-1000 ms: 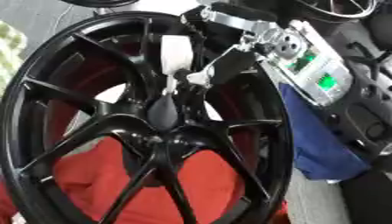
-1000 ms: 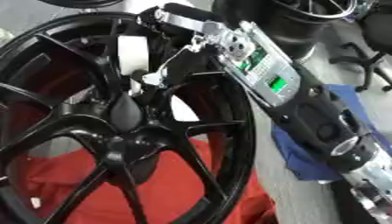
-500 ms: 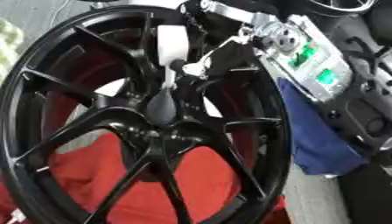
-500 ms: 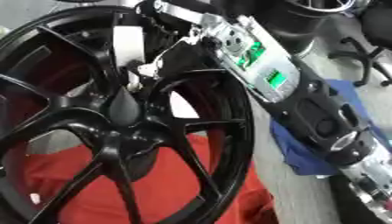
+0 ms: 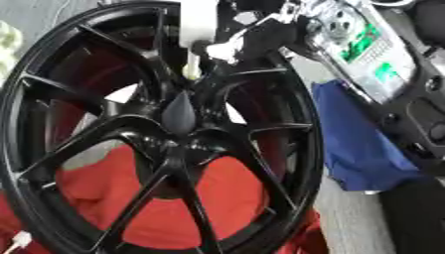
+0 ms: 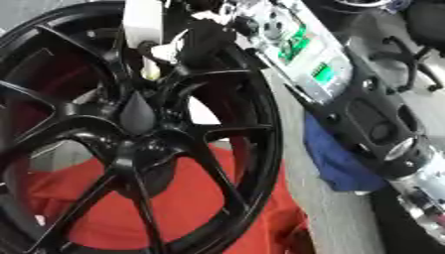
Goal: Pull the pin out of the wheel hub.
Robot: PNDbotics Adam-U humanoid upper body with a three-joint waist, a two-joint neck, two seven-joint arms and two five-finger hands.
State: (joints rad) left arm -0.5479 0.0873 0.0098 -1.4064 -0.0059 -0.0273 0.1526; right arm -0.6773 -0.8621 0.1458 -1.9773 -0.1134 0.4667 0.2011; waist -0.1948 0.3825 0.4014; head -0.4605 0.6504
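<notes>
A large black spoked wheel hub (image 5: 165,139) fills the view, with a dark cone (image 5: 179,115) at its centre. A white pin (image 5: 198,22) stands near the top of the picture, above the cone. Its thin pale tip (image 5: 191,71) ends just short of the spokes. My right hand (image 5: 254,33) reaches in from the upper right, its dark fingers curled against the pin's side. The forearm (image 6: 326,74), with green boards under a clear cover, runs down to the right. The pin's top end is cut off by the picture's edge. My left hand shows in no view.
A red cloth (image 5: 195,198) lies under the wheel's lower half. To its right a blue cloth (image 5: 361,149) rests on the grey table (image 6: 334,218). A pale green thing (image 5: 7,34) shows at the left edge. A black chair (image 6: 413,44) stands at the far right.
My right hand has drawn the white pin upward, away from the hub's centre cone. The gap between the pin's tip and the cone has grown. The wheel has stayed put.
</notes>
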